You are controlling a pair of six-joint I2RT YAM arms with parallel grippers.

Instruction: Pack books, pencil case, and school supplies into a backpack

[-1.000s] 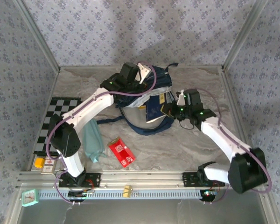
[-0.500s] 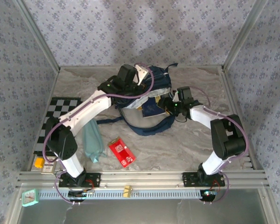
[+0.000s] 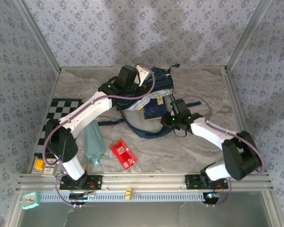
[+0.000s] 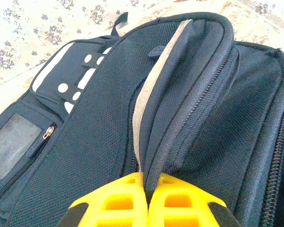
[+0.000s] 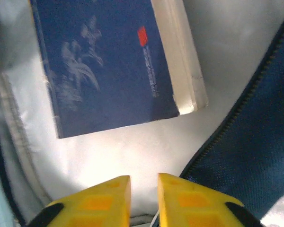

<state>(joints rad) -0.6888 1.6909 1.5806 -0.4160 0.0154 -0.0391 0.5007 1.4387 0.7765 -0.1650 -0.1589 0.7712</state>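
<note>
Right gripper (image 5: 144,182) has swung in from the right side of the backpack (image 3: 160,82) to its open mouth, and the navy book (image 5: 99,66) sits deeper inside than a second ago. Its far end is cut off at the frame edge. Pale page edges along one side may belong to another book, but that is hard to tell. The book's long axis runs away from the jaws into the backpack, with its near edge just ahead of them and not touching. Those jaws stand a narrow slit apart, empty. Left gripper (image 4: 146,177) is pinched tight on the backpack's upper flap. Pencil case (image 3: 93,141) and red packet (image 3: 123,154) lie outside, off the backpack's lower left.
</note>
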